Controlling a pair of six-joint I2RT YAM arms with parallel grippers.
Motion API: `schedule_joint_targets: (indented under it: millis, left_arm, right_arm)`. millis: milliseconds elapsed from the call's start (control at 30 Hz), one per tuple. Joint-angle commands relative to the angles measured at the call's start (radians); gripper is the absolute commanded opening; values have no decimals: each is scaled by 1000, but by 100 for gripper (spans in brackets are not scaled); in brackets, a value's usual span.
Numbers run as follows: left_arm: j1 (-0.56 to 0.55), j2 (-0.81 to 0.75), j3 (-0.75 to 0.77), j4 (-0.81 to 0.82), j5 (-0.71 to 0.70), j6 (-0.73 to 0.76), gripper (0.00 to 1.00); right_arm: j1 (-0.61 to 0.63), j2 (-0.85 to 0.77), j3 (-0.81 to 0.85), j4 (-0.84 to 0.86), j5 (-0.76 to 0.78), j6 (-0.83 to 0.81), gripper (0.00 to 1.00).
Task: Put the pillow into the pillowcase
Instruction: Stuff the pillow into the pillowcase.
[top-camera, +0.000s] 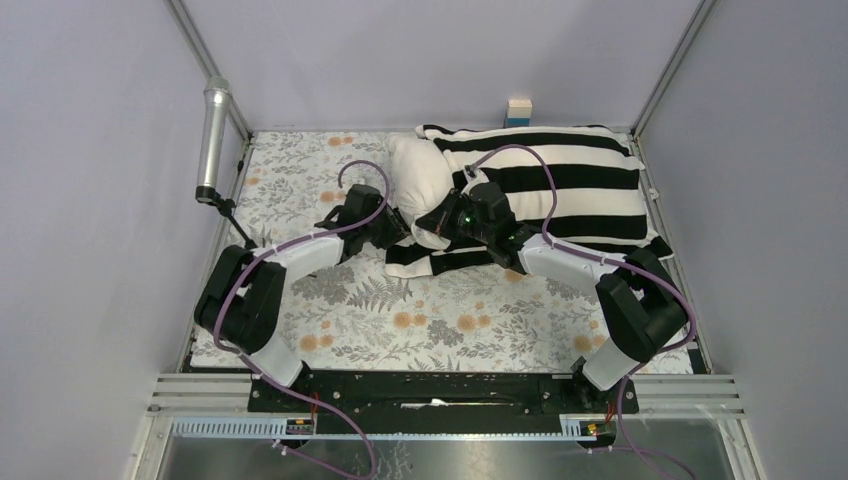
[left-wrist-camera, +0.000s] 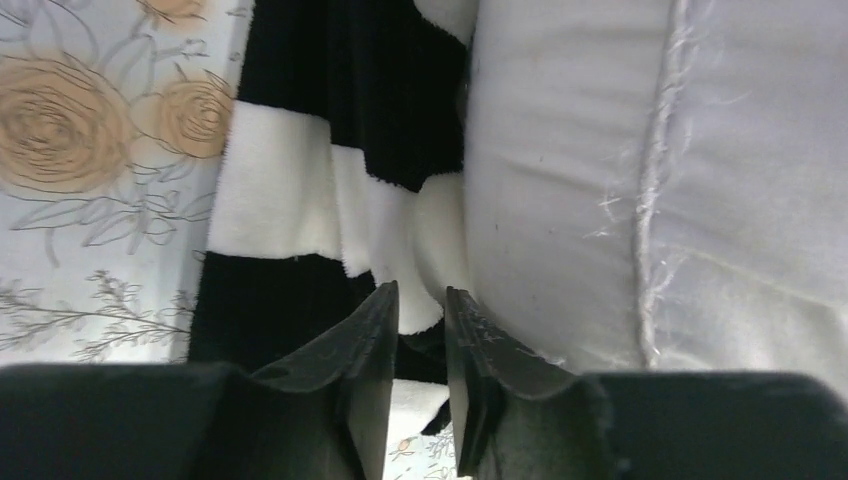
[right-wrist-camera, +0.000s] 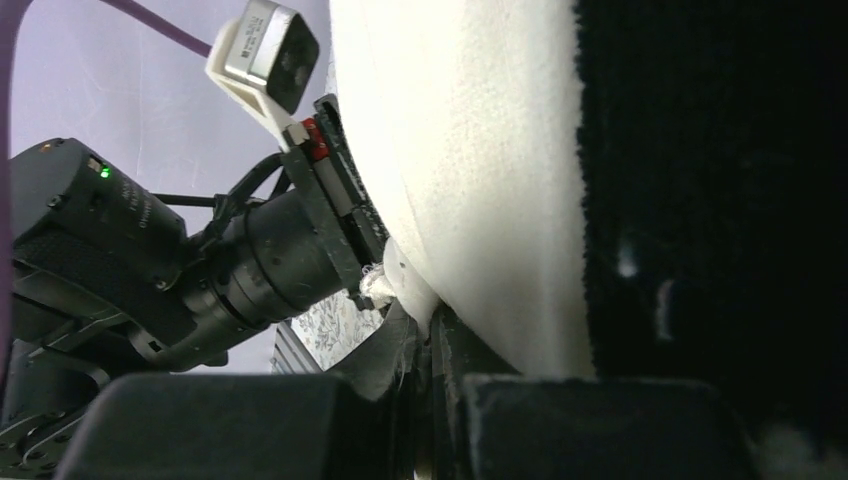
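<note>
The cream pillow (top-camera: 413, 178) lies at the back middle, with most of it inside the black-and-white striped pillowcase (top-camera: 560, 185) and its left end sticking out. My left gripper (top-camera: 388, 228) is at the pillowcase's open edge. In the left wrist view the gripper (left-wrist-camera: 421, 296) has its jaws nearly closed on a fuzzy white flap of the pillowcase (left-wrist-camera: 300, 180), next to the pillow (left-wrist-camera: 570, 180). My right gripper (top-camera: 443, 222) is at the pillow's near corner. In the right wrist view it (right-wrist-camera: 430, 322) is shut on a frayed corner of the pillow (right-wrist-camera: 470, 180), beside the pillowcase (right-wrist-camera: 720, 200).
The floral table covering (top-camera: 400, 320) spreads across the near half. A silver cylinder on a stand (top-camera: 213, 140) is at the left edge. A small block (top-camera: 518, 110) sits at the back wall. The left arm's wrist (right-wrist-camera: 200, 270) is close beside my right gripper.
</note>
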Motion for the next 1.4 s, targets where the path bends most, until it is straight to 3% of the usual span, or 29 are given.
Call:
schedule_joint_targets:
  millis: [0,133,367,467,600,667,767,900,1067,1233,1367]
  left_arm:
    - [-18,50,61,78,9,-19,33]
    - [-25,104,79,89,-13,-37,48]
    - [-52,170,116,68,-72,-71,51]
    - [-54,207,125,118,-53,-101,40]
    - [-58,198,154,106,-20,-80,0]
    - [-63,141,123,50,-24,-51,0]
    - [-64,-14,-52,79,-4,-79,0]
    - [-62,-251,-176,25,12,-57,0]
    - [-59,-482,-49,-146,-15,43,0]
    - [-54,-523,115,-219,-93,91,0]
    - [-46,-511,149,-186,-134,104,0]
  right_arm:
    - [-7,-66,32,87,-16,35,0]
    - [-8,-83,36,71,-5,25,0]
    - [-8,-125,50,26,15,-6,0]
    - [-8,-128,60,19,11,-12,0]
    - [-9,-135,79,-57,68,-62,0]
    - [-9,-120,112,-87,103,-96,0]
    - [7,-48,219,-132,158,-182,0]
    - [76,95,303,-206,338,-313,0]
    - [119,231,271,-217,393,-316,0]
    - [170,299,216,-221,376,-310,0]
    - [174,359,187,-236,241,-333,0]
